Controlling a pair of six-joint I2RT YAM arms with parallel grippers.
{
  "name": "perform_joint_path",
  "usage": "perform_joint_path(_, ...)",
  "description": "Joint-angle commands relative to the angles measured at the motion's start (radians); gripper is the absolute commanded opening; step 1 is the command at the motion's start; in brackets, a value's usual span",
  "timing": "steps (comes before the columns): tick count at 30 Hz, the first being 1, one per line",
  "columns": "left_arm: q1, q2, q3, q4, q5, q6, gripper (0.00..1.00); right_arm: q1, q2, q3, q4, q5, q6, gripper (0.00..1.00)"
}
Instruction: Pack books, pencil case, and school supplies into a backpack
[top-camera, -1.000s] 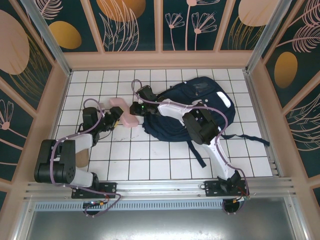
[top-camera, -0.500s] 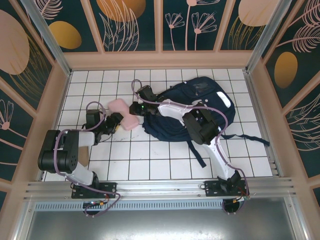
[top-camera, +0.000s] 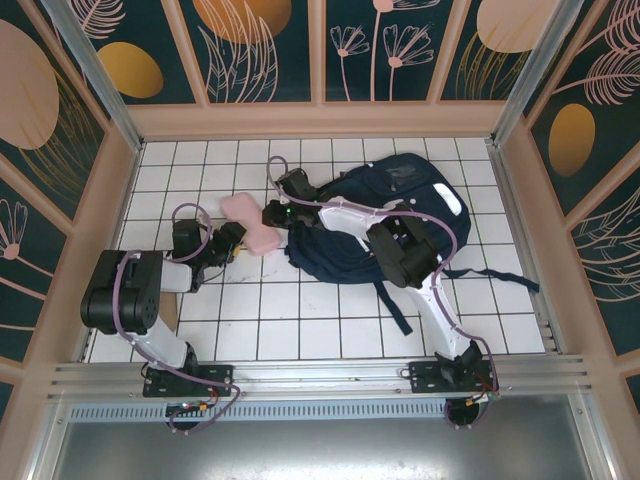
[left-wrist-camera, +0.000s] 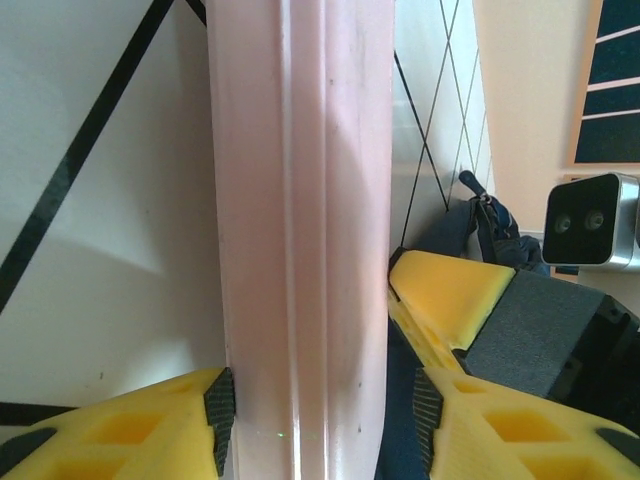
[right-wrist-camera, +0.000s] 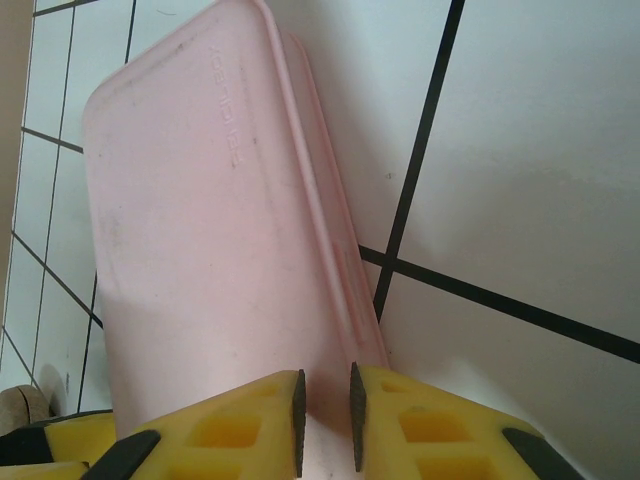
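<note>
Left gripper (left-wrist-camera: 320, 400) jaws pinch hard pale-pink oblong pencil case (right-wrist-camera: 210, 220), centre-left of top frame. Right gripper (right-wrist-camera: 327, 405) jaws, nearly together, nip its edge beside navy fabric backpack (top-camera: 425, 185).

The pencil case (right-wrist-camera: 200, 230) carries a short embossed line of lettering (too faint to read).

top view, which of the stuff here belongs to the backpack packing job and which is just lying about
Part of the job:
- large navy-blue fabric backpack
- pale-pink hard oblong pencil case
- left gripper and right gripper, both at the case

Just surroundings:
- white tiled table
- dark floral wall panels
- aluminium rail along the near edge
</note>
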Motion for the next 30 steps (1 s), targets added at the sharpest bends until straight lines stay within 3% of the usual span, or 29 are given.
perform_joint_path(1, -0.017, 0.025, 0.013, 0.248, 0.104, -0.061, 0.58, 0.029, -0.002, -0.033, -0.063, -0.081, 0.023, 0.23)
perform_joint_path(3, -0.017, 0.042, 0.005, 0.357, 0.138, -0.117, 0.60, 0.026, 0.000, -0.031, -0.066, -0.087, 0.025, 0.23)
perform_joint_path(6, -0.017, 0.049, 0.007, 0.443, 0.155, -0.160, 0.71, 0.020, 0.000, -0.034, -0.064, -0.093, 0.030, 0.23)
perform_joint_path(13, -0.017, 0.039, 0.091, 0.072, 0.084, 0.030, 0.67, 0.017, -0.001, -0.032, -0.062, -0.095, 0.034, 0.23)
perform_joint_path(21, -0.037, 0.029, 0.130, -0.067, 0.015, 0.107, 0.61, 0.015, 0.004, -0.016, -0.069, -0.093, 0.036, 0.23)
perform_joint_path(25, -0.037, 0.002, 0.162, -0.207, -0.031, 0.187, 0.58, 0.015, -0.011, -0.012, -0.094, -0.056, 0.022, 0.29)
perform_joint_path(30, -0.037, -0.038, 0.189, -0.339, -0.071, 0.274, 0.48, 0.005, -0.052, -0.003, -0.123, -0.018, -0.002, 0.33)
